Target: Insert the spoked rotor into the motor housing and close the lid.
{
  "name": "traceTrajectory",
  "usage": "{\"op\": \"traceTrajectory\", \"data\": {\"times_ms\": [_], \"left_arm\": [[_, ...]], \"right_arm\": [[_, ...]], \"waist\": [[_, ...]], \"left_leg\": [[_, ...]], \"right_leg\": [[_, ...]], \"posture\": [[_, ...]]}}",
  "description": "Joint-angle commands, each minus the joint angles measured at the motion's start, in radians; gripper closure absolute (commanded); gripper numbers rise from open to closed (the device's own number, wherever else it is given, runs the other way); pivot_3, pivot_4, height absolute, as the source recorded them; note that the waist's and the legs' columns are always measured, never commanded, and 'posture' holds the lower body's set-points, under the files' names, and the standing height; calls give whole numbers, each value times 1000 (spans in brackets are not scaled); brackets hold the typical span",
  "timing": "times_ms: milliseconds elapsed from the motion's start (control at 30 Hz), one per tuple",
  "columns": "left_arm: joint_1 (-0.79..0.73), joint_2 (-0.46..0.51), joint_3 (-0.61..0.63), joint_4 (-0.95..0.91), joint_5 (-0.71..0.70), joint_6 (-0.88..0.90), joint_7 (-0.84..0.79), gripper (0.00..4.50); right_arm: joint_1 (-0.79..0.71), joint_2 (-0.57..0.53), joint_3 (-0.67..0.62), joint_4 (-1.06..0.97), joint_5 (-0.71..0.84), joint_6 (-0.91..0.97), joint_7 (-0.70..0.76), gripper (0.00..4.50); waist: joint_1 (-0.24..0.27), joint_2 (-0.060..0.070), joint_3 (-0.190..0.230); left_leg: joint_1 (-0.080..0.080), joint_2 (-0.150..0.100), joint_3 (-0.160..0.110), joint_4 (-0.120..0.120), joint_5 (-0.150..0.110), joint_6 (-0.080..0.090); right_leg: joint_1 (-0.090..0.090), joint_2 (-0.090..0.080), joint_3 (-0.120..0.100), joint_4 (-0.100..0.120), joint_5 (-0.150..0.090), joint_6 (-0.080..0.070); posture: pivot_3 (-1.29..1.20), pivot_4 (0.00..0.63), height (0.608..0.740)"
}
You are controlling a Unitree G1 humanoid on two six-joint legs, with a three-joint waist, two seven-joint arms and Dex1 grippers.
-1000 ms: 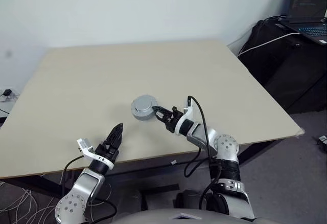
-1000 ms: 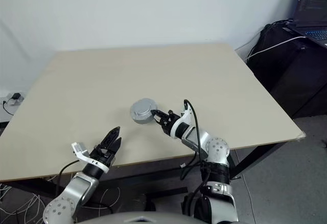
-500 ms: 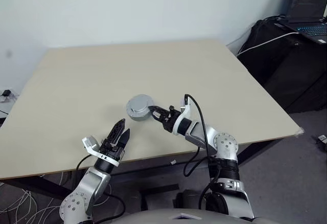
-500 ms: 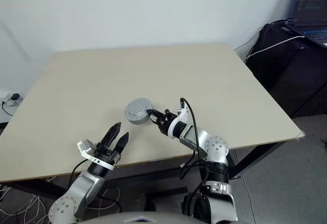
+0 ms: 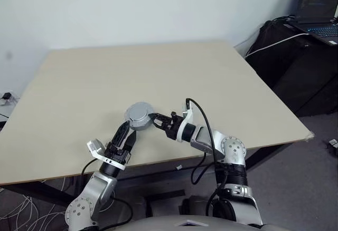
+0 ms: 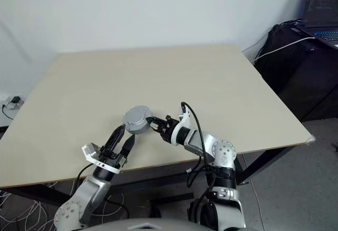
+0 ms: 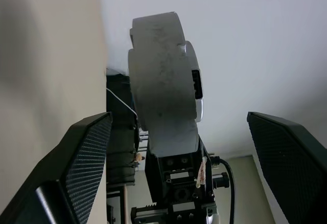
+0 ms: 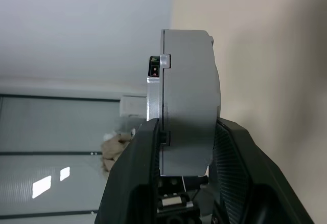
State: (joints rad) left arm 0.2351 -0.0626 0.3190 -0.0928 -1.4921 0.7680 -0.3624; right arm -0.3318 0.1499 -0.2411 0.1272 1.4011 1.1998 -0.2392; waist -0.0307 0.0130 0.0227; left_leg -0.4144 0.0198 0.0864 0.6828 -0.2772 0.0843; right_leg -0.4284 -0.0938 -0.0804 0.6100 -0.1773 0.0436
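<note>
1. The right gripper (image 5: 153, 119) pinches a thick, round, matte-grey metal assembly (image 5: 139, 116) across its flat faces and holds it lifted above the pale beige wooden table (image 5: 222, 78), near the table's front edge. It appears to be the motor housing with the lid already on it; from outside, no spoked rotor or copper windings can be made out.
2. The left gripper (image 5: 124, 137) has its two black fingers spread wide, just below and beside the assembly, with nothing gripped between them. In the left wrist view the assembly (image 7: 163, 101) stands edge-on between the parted fingers (image 7: 76, 157), not touching either.
3. Risk: if this is a handover, the assembly could drop should the right fingers (image 8: 138, 173) let go before the left ones close (the grip covers only a small part of the disc's edge).
4. Risk: a closing left finger could strike the rim off-centre and twist the assembly out of the pinch, or knock the lid askew on the housing.
5. Count: one grey assembly, two grippers, one table; at the far right, one open laptop (image 5: 319, 9) on dark furniture.
</note>
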Motion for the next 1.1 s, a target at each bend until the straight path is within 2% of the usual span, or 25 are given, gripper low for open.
{"op": "traceTrajectory", "data": {"times_ms": [33,433,533,700,733,800,1100], "left_arm": [[-24,-39,-14,-4,-15,-16,-14,35],[-36,-45,-32,19,-23,-35,-6,35],[-40,-40,-36,26,-26,-27,-3,571],[-40,-28,-45,32,-39,0,16,2240],[-39,-25,-47,33,-42,5,20,2387],[-37,-22,-49,33,-49,9,25,2388],[-27,-29,-50,24,-70,6,39,2388]], "right_arm": [[117,122,69,-65,73,10,0,3266],[131,85,129,-69,161,-4,-41,3266],[133,75,147,-71,180,-8,-42,3266],[138,48,185,-75,216,-41,-48,3266],[138,44,191,-75,221,-47,-49,3266],[139,39,199,-76,228,-54,-50,3266],[139,18,229,-106,198,-85,-15,3266]], "waist": [[0,0,0],[-1,0,0],[0,0,0],[-1,0,0],[0,0,0],[-1,0,0],[3,-1,0]], "left_leg": [[0,0,0,0,0,0],[0,0,0,0,0,0],[0,0,0,0,0,0],[0,0,0,0,0,0],[-1,0,0,0,0,0],[1,0,0,0,0,0],[0,0,0,0,-1,1]], "right_leg": [[0,0,0,0,0,0],[0,0,0,0,0,0],[0,0,0,0,0,0],[0,0,1,0,0,0],[0,0,1,0,0,1],[0,0,1,0,-3,4],[0,0,1,-1,-2,2]], "posture": [[0,0,740],[0,0,740],[0,0,740],[0,0,740],[0,0,740],[0,0,740],[0,0,740]]}}
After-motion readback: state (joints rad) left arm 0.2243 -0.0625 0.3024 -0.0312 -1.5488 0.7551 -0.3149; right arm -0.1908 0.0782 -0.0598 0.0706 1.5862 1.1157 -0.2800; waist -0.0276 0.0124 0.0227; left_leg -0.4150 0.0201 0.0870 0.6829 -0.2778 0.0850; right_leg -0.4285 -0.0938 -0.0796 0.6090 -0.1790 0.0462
